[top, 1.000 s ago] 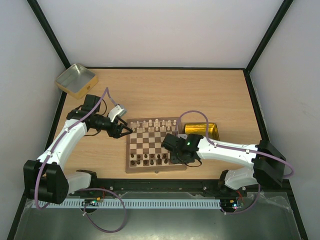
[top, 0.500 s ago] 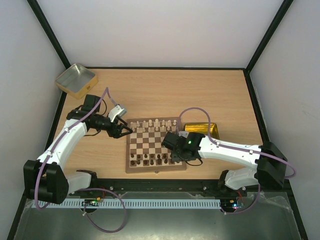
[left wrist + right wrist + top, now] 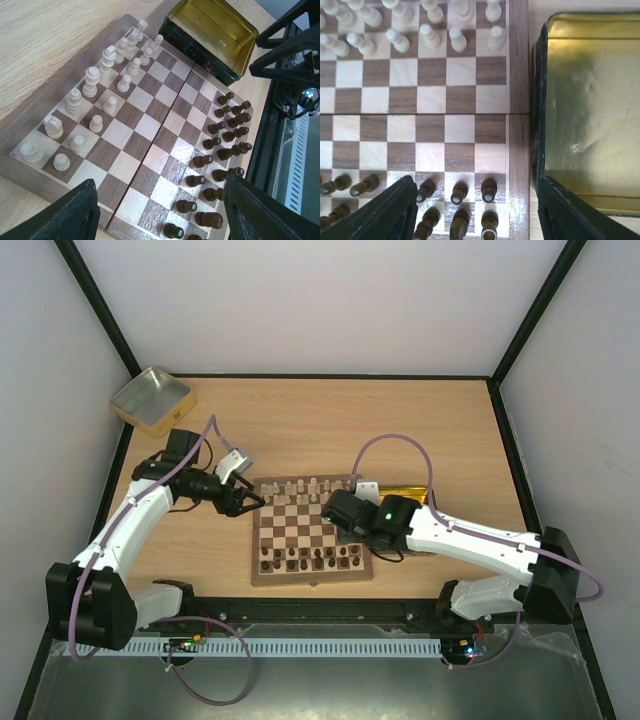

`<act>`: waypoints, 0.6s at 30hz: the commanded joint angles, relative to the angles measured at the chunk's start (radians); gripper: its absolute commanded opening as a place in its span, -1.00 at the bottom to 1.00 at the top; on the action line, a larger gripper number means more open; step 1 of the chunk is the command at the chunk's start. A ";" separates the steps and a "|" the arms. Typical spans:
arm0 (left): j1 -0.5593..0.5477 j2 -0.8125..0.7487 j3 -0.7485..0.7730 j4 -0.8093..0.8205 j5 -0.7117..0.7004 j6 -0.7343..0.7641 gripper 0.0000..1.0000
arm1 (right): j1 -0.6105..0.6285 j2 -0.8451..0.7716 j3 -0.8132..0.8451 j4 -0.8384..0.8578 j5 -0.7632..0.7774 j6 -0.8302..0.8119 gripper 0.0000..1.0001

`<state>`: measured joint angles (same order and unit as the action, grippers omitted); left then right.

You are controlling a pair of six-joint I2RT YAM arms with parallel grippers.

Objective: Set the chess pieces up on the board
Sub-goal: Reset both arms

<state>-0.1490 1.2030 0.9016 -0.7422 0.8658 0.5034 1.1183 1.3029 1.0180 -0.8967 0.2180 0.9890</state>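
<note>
The board lies mid-table with cream chess pieces in its two far rows and dark chess pieces in its two near rows. My right gripper hangs open over the board's right side. In the right wrist view, the right gripper holds nothing, and dark pieces stand on the squares below it. My left gripper is open at the board's far left corner. In the left wrist view, the left gripper is empty, looking across the cream pieces and dark pieces.
A gold tin sits against the board's right edge, partly under my right arm; its empty inside shows in the right wrist view. A second tin stands at the table's far left corner. Black frame rails edge the table.
My right gripper has opened and drawn back from the board's near right corner toward its middle right. The left arm has stayed where it was.
</note>
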 commanded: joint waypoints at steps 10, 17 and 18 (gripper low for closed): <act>0.031 -0.054 -0.017 0.004 0.012 0.002 0.66 | -0.009 -0.239 -0.102 0.112 0.113 -0.018 0.56; 0.077 -0.062 -0.016 -0.008 0.025 0.020 0.99 | -0.009 -0.354 -0.107 0.137 0.103 -0.060 0.58; 0.079 -0.065 -0.015 -0.012 0.028 0.026 0.98 | -0.009 -0.350 -0.108 0.136 0.096 -0.069 0.58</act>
<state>-0.0875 1.1595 0.9016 -0.7414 0.8669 0.5102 1.1130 0.9588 0.9165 -0.7750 0.2897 0.9516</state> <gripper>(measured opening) 0.990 0.791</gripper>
